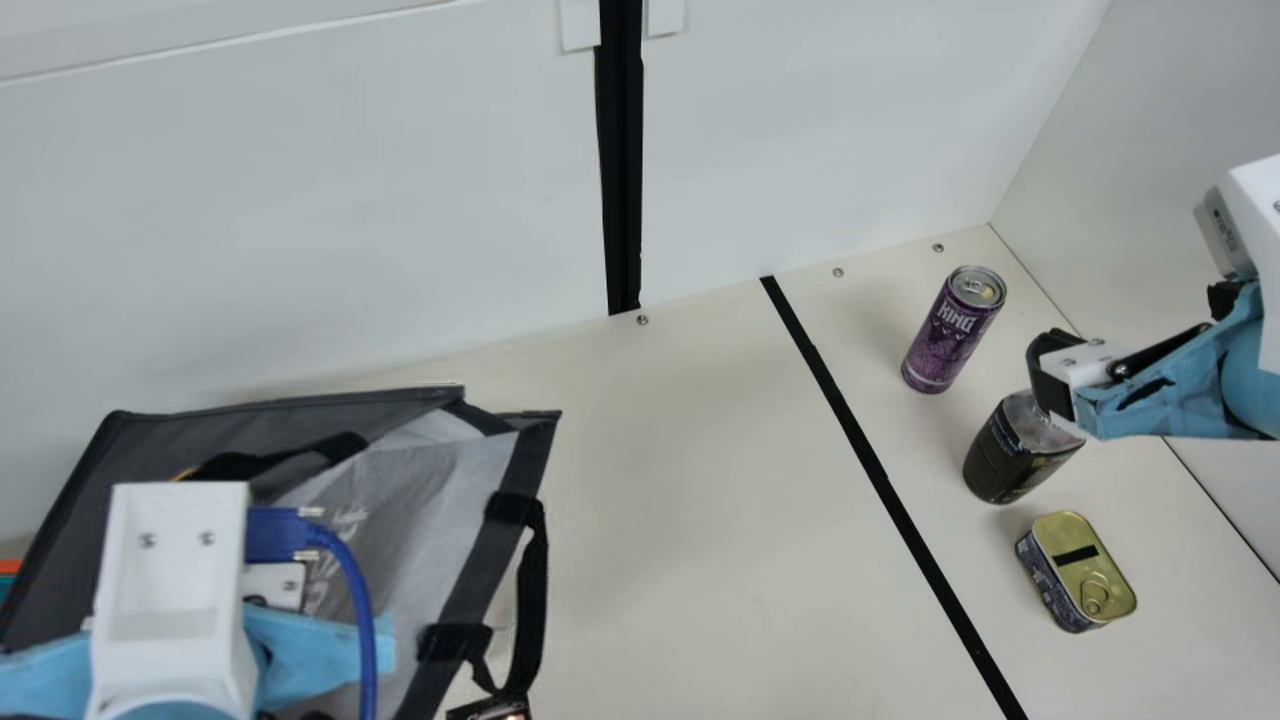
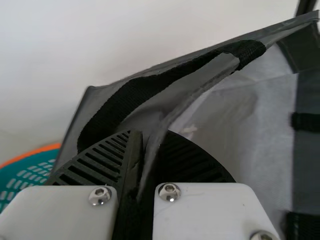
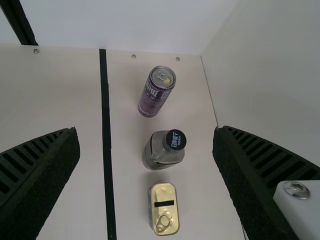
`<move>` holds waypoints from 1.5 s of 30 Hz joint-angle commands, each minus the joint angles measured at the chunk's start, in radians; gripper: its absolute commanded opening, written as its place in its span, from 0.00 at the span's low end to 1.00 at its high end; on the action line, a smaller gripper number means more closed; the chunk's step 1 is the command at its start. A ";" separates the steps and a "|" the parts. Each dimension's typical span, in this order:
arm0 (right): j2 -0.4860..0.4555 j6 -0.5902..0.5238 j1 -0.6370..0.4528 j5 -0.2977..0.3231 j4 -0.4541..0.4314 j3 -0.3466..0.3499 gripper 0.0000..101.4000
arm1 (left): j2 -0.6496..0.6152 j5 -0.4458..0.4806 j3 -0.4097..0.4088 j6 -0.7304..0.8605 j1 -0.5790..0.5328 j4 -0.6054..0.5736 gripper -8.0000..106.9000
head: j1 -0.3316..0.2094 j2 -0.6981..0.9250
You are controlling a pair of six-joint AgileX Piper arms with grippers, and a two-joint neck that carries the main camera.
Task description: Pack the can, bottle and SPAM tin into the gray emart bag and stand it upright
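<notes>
Open-topped gray fabric emart bag [image 1: 435, 490] appears light and limp; its rim [image 2: 200, 91], clamped between the left jaws, suits a hold. Right jaws stand wide apart.

A cream table, pale walls and a holey basket.
The table [image 1: 650, 500] has a long black stripe [image 1: 870, 470] that starts near the back wall [image 1: 300, 220] and runs to the front. Three shiny little screws [image 1: 838, 272] sit in the table close to that wall. A fat black strip [image 1: 622, 180] goes down the back wall, with a small white piece [image 1: 580, 25] on each side up high. Another pale wall [image 1: 1150, 200] stands on the right. At the far left is a blue-green basket [image 2: 25, 175] with an orange rim.
</notes>
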 commanded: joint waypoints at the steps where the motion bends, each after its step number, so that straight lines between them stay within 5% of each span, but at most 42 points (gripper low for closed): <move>1: 0.000 0.000 0.000 0.000 0.000 0.000 0.94 | 0.003 0.000 -0.005 -0.005 -0.014 -0.037 0.00 | -0.023 -0.001; 15: 0.000 0.000 0.000 0.000 0.000 0.000 0.94 | 0.019 -0.033 -0.074 -0.005 -0.042 -0.317 0.00 | -0.023 -0.001; 45: 0.000 0.000 0.000 0.000 0.000 0.000 0.94 | -0.005 -0.407 0.108 0.438 0.251 -1.043 0.00 | -0.023 -0.001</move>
